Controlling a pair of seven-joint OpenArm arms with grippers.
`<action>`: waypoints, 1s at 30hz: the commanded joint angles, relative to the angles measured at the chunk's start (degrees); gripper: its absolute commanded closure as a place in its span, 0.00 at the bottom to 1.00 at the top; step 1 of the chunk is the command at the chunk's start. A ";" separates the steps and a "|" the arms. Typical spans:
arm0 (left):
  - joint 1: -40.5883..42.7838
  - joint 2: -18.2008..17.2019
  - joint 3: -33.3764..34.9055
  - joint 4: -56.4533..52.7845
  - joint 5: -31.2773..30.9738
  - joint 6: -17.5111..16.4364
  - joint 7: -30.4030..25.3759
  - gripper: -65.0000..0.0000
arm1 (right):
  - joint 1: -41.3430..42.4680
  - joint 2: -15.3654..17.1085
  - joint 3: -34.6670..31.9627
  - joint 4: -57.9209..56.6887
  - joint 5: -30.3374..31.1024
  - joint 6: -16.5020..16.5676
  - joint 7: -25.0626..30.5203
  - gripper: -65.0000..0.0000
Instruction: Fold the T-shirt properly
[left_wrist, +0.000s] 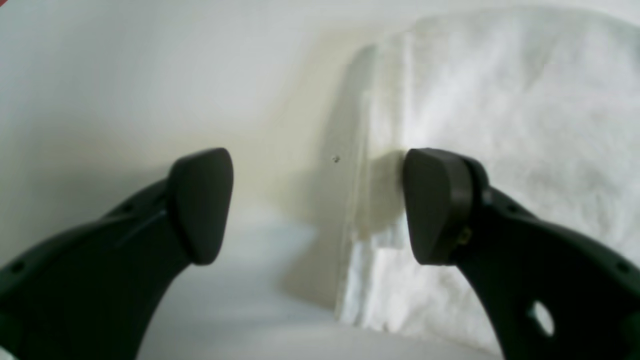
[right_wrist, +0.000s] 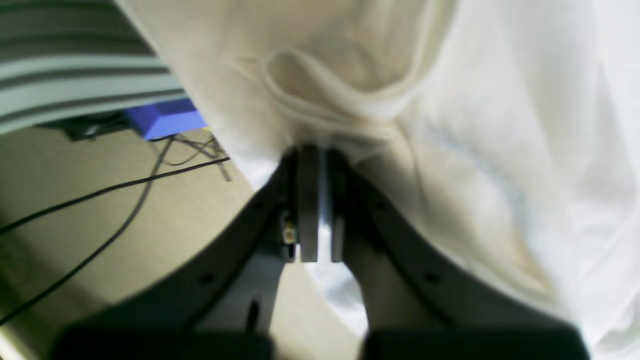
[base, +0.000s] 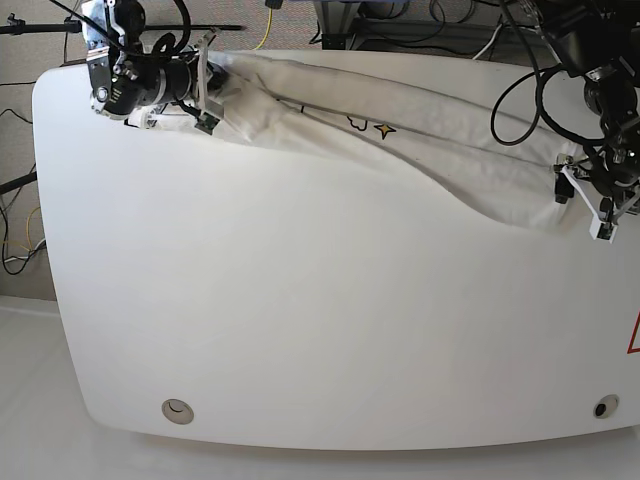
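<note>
Here, through my left wrist view, my left gripper stands released, jaws spread wide with nothing between them. The T-shirt lies at about two o'clock from the gap, its layered edge running just inside my right-hand pad, so I judge I am lined up to take that edge, not yet pinching it.

Next, in my right wrist view, my right gripper is clenched on the T-shirt: a bunched fold of white cloth rises at twelve o'clock from the closed pads, and the rest drapes off toward three o'clock. Floor and cables show at nine o'clock, so this hold sits at the table's rim, probably to keep that end taut.

Lastly, the base view shows the T-shirt stretched in a long band across the far side of the table, from my right gripper at eleven o'clock down to my left gripper at three o'clock. Most of the print is hidden; only a small star and a bit of dark outline peek out. Folding looks well under way.
</note>
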 joint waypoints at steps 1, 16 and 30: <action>-0.76 -1.01 -0.35 0.88 -0.26 0.10 -0.72 0.25 | 0.62 -1.13 0.22 -0.14 -6.82 -0.53 -0.53 1.00; -0.76 -1.01 -0.44 0.88 -0.26 0.10 -0.72 0.25 | 5.37 -5.09 0.30 0.04 -17.90 -0.53 -0.53 0.74; -0.76 -1.18 -0.53 1.32 -0.35 0.10 -0.45 0.25 | 4.93 -5.09 0.30 3.82 -17.90 -0.53 -0.53 0.53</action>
